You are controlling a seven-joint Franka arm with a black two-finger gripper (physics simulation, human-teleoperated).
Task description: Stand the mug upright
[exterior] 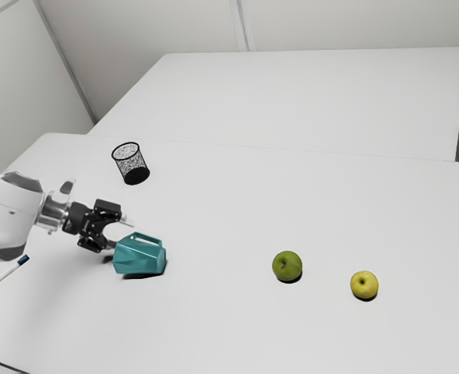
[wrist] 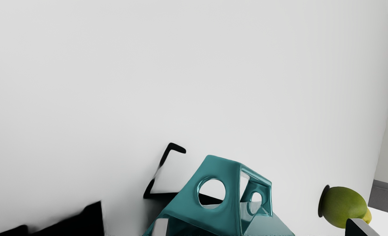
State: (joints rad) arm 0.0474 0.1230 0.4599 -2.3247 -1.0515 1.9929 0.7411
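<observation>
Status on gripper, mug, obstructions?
Fingers open, at the mug. Mug on its side, handle up. Green apple off to the side, probably no obstruction.

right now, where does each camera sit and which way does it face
Exterior view: at the arm's side, above the table, looking down across it; arm and pincer show at the exterior view's left.
Wrist view: behind the pincer, looking past its fingertips along the table.
Shared: mug, green apple, yellow apple, table.

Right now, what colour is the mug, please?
The mug is teal, clearest in the wrist view.
</observation>
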